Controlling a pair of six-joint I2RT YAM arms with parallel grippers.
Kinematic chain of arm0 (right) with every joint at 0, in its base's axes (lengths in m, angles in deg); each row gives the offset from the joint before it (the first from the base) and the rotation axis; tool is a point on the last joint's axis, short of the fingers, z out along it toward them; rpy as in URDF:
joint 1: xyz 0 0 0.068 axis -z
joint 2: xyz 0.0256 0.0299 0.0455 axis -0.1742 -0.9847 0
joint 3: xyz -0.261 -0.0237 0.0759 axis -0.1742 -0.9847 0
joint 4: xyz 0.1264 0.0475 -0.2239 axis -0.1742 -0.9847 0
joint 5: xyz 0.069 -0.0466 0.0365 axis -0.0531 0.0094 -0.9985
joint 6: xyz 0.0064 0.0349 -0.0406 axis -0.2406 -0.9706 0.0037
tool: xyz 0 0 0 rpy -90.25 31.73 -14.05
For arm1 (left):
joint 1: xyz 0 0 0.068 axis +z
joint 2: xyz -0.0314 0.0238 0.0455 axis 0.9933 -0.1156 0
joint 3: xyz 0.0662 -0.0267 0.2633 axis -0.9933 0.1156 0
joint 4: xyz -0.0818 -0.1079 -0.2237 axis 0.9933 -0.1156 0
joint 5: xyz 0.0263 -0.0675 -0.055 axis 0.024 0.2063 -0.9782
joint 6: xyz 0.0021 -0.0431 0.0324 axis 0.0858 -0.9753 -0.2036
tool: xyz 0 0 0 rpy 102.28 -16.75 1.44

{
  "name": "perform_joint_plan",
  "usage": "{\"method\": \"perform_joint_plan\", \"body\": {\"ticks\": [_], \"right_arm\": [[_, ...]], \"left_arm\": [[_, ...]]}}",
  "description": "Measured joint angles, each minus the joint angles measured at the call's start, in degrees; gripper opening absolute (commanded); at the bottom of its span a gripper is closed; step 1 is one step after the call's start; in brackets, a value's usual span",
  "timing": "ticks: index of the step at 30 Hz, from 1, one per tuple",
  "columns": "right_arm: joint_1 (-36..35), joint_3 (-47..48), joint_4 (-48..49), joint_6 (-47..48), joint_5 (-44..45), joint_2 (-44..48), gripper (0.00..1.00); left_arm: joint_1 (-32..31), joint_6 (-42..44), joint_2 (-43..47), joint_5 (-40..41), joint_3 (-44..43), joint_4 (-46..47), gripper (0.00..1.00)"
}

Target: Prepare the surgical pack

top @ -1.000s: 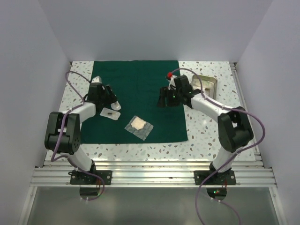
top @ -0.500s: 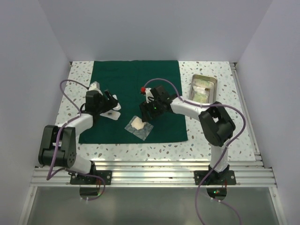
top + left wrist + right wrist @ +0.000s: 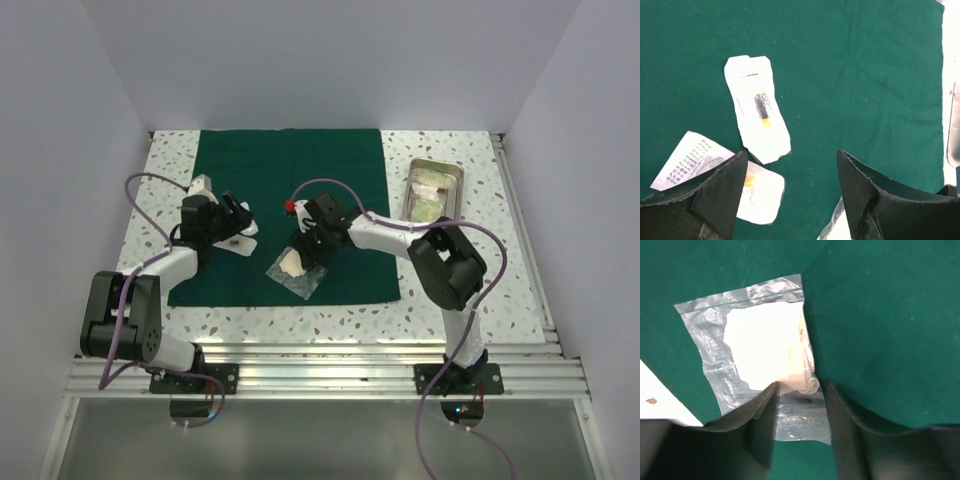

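Observation:
The dark green cloth (image 3: 290,190) lies flat on the table. A clear gauze pouch (image 3: 296,272) lies on its near part. My right gripper (image 3: 306,250) is low over that pouch. In the right wrist view the gripper (image 3: 800,395) is open, its fingers standing on either side of the near end of the pouch (image 3: 765,350). My left gripper (image 3: 238,224) is open and empty above two small white packets (image 3: 757,107) on the left part of the cloth (image 3: 850,75). The steel tray (image 3: 455,176) stands to the right of the cloth. No steel instruments show.
The tray holds more gauze pouches (image 3: 428,192). The speckled table (image 3: 450,270) shows around the cloth. White walls close in the back and both sides. A corner of the pouch (image 3: 837,227) shows in the left wrist view.
My right arm has swung left from beside the tray across the cloth and come down over the gauze pouch. My left gripper has shifted only slightly near the white packets.

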Motion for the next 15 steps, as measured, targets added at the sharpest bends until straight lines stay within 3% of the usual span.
{"method": "perform_joint_plan", "body": {"ticks": [2, 3, 6, 15], "right_arm": [[-0.39, 0.04, 0.04, 0.44, 0.74, -0.11, 0.35], [-0.55, 0.04, 0.04, 0.55, 1.03, -0.24, 0.23], [-0.74, 0.04, 0.07, 0.85, 1.81, -0.28, 0.00], [1.70, -0.46, 0.35, -1.62, 0.83, 1.46, 0.00]], "left_arm": [[0.00, -0.02, 0.00, -0.04, 0.00, 0.04, 0.75], [0.00, -0.13, 0.00, -0.07, 0.00, 0.13, 0.75], [0.00, -0.37, 0.00, -0.20, 0.00, 0.33, 0.75], [0.00, -0.37, 0.00, -0.68, 0.00, 0.35, 0.75]]}}
